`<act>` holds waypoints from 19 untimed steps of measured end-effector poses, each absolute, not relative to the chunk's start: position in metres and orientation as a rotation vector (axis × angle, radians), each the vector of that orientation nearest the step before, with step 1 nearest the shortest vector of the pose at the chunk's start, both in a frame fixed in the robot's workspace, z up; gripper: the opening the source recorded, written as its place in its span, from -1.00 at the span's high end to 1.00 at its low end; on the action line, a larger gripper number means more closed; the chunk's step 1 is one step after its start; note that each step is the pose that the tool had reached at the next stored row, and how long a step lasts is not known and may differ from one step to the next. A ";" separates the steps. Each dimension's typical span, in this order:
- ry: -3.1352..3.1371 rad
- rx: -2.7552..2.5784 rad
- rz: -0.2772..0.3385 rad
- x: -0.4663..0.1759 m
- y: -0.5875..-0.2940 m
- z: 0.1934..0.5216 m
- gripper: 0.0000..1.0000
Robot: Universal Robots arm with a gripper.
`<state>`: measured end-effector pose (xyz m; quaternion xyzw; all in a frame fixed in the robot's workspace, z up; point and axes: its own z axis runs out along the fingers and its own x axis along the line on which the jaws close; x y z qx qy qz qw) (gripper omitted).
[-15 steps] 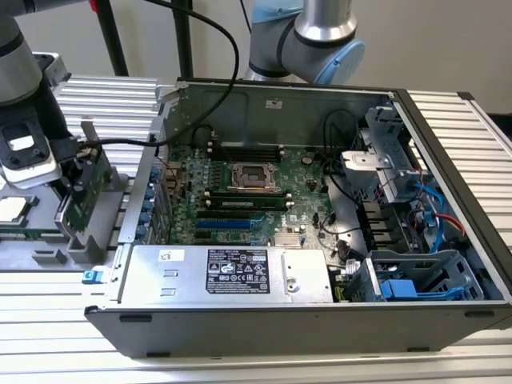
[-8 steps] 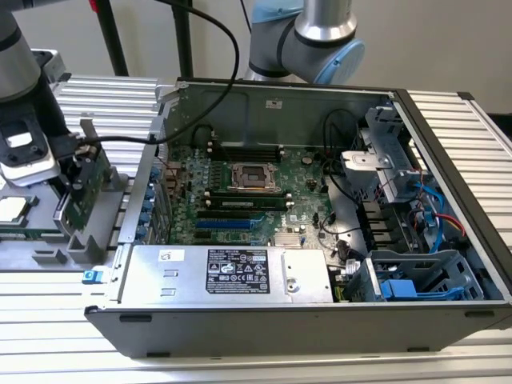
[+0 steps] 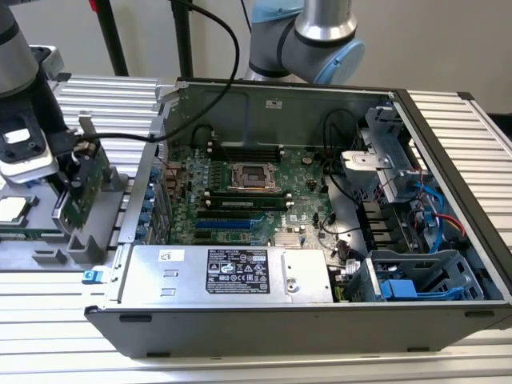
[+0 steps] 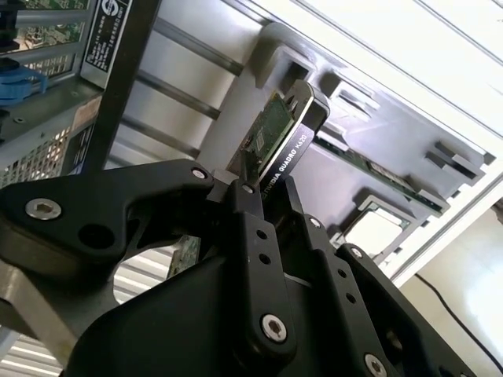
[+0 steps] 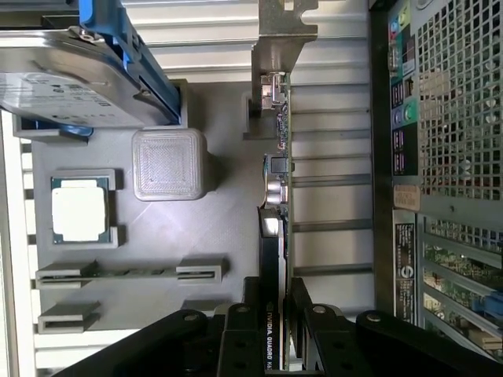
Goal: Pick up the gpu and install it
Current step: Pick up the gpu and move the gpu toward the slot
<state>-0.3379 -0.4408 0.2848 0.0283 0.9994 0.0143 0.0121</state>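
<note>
Pincer [image 5: 275,302] clamps tight on the gpu [image 4: 281,129], card on edge at the grey holder tray [image 5: 228,236], nine o'clock from the open computer case [image 3: 264,328] in the exterior view.

Green-and-black gpu [image 5: 277,236], black pincer [image 5: 275,302], plain grey tray [image 5: 224,239], green motherboard [image 3: 308,170], blue clip [image 3: 94,276].

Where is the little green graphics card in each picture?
Exterior view: the graphics card is at the exterior view's left, outside the computer case, above the grey tray.
Second wrist view: the card is clamped in the end effector, black cover showing.
First wrist view: the card is edge-on, between case and tray.
Shared landmark: the grey tray.
</note>
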 end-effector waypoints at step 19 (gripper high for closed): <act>3.116 0.088 0.045 -0.338 -0.441 0.301 1.00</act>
